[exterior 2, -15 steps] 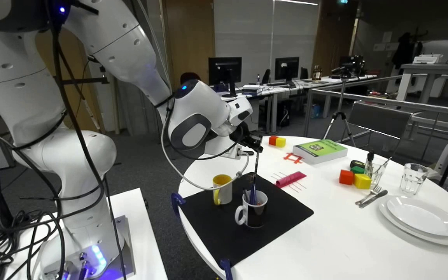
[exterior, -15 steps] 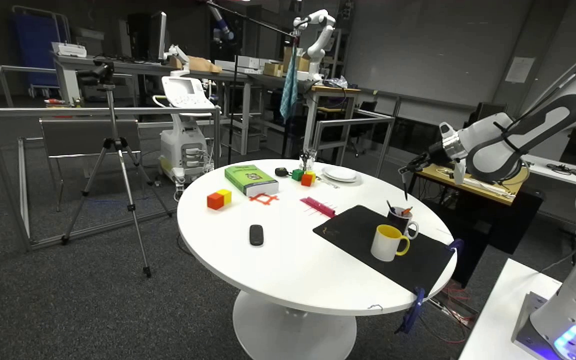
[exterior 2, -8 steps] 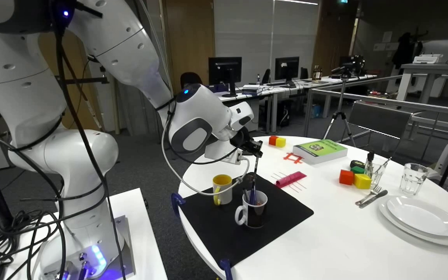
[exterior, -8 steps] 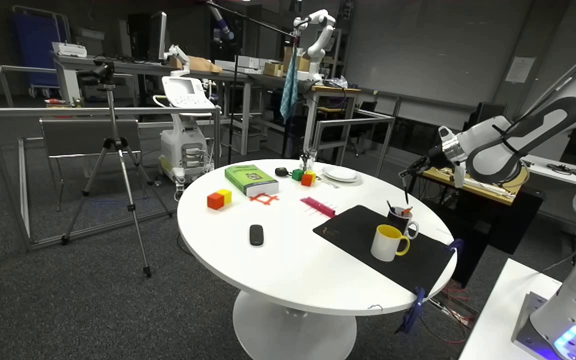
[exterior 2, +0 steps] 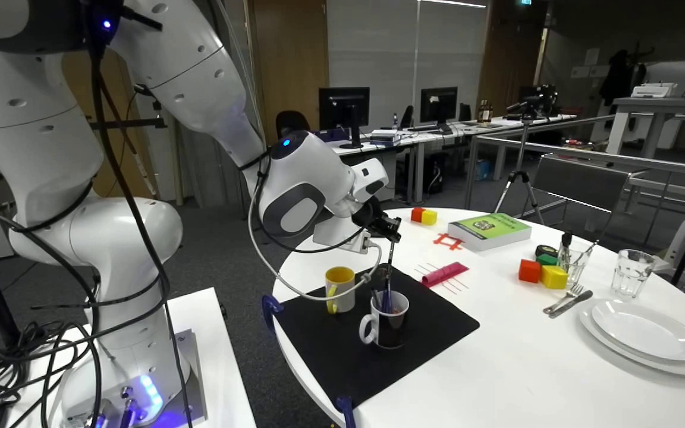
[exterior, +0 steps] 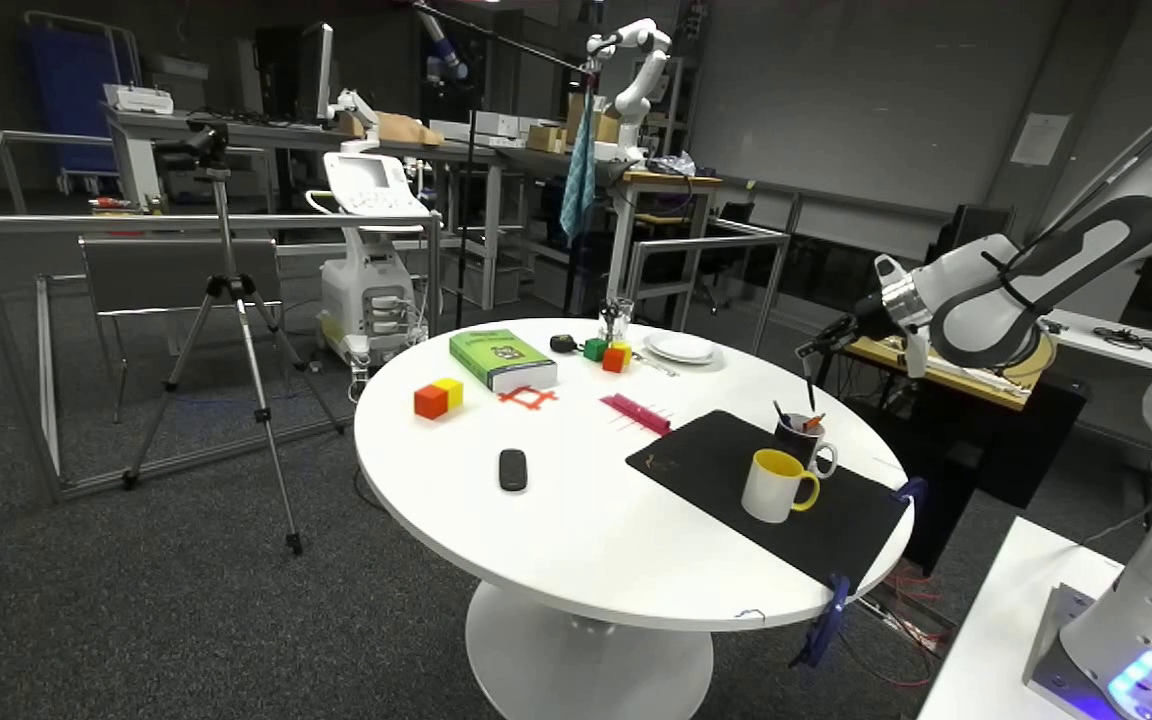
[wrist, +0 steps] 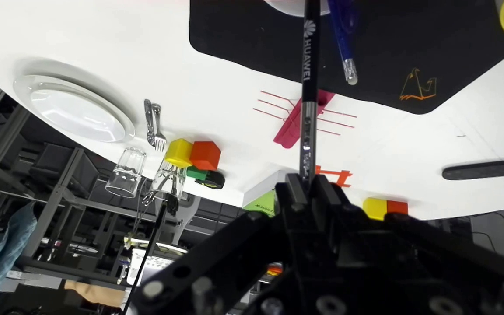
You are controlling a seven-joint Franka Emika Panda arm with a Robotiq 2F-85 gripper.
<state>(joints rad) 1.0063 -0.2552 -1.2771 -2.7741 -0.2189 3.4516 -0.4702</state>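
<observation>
A: The white jointed arm (exterior: 1066, 275)?
B: In an exterior view, it slopes down to its black gripper (exterior: 804, 347).
A: And the slim black-and-silver pen (exterior 2: 390, 258)?
B: In an exterior view, near-vertical, pointing down at the white-handled black mug (exterior 2: 392, 333), tip perhaps inside.
A: Wrist view?
B: Fingers (wrist: 295, 190) clamped on its silver end.

- The Franka Emika Panda arm (exterior 2: 39, 137) rises from its base (exterior 2: 110, 392), where a blue-white light strip (exterior 2: 152, 390) glows.
- Its elbow (exterior 2: 51, 30) is held high, cut off by the frame's upper edge in an exterior view.
- The forearm (exterior 2: 191, 71) slants downward and outward into the wrist (exterior 2: 313, 172).
- The black gripper (wrist: 308, 186) tilts obliquely downward in both exterior views.
- Its fingers (wrist: 295, 192) stand nearly together, clamped in a narrow grip.
</observation>
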